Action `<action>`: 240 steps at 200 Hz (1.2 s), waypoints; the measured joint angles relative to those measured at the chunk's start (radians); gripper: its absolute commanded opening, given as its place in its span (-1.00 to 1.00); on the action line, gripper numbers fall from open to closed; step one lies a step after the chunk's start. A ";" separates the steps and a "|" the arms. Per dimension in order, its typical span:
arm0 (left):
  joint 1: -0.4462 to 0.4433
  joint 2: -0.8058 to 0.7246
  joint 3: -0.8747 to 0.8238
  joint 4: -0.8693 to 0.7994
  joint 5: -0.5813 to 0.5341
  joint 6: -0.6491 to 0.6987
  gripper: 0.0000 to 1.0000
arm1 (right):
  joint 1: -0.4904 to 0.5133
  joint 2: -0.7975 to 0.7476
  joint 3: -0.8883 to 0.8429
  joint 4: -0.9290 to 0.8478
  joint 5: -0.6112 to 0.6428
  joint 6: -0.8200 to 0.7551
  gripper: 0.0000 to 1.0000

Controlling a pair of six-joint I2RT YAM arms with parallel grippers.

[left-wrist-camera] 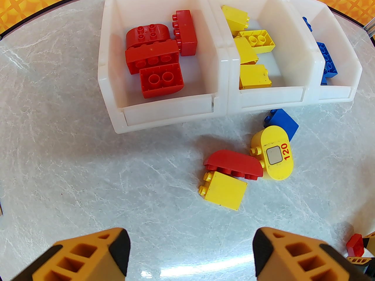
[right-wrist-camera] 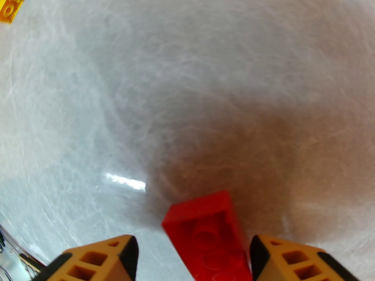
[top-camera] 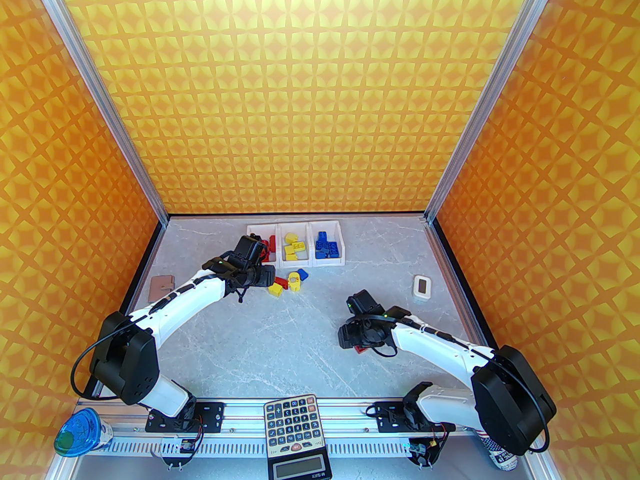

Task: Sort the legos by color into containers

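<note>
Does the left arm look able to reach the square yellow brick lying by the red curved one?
Probably yes: the left pincer, open, hangs just short of the yellow brick, bare table between.

The middle of the table lies bare and wide. At the far side the bins block the way. A clump of loose bricks lies just before the yellow bin, while the table before the red bin is bare. A red brick sits between the right gripper's fingers, with a gap on its left. A white device and a tan card lie near the sides.
</note>
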 measured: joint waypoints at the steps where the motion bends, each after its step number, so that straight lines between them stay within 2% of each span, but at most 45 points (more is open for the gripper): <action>1: 0.000 0.000 0.000 0.000 0.000 0.000 0.47 | 0.001 0.001 0.000 0.000 0.000 -0.002 0.11; 76: 0.000 -0.045 -0.023 0.001 0.000 0.000 0.46 | 0.027 0.042 0.005 -0.003 0.023 0.004 -0.40; 121: 0.000 -0.079 -0.048 0.001 0.000 0.000 0.46 | 0.027 0.063 0.058 -0.016 0.030 -0.006 -0.45; 162: 0.000 -0.089 -0.049 0.002 0.000 -0.001 0.46 | 0.027 0.143 0.264 -0.001 0.026 -0.033 -0.48; 240: 0.000 -0.172 -0.085 -0.009 0.000 -0.013 0.46 | 0.029 0.407 0.769 0.058 -0.004 -0.100 -0.50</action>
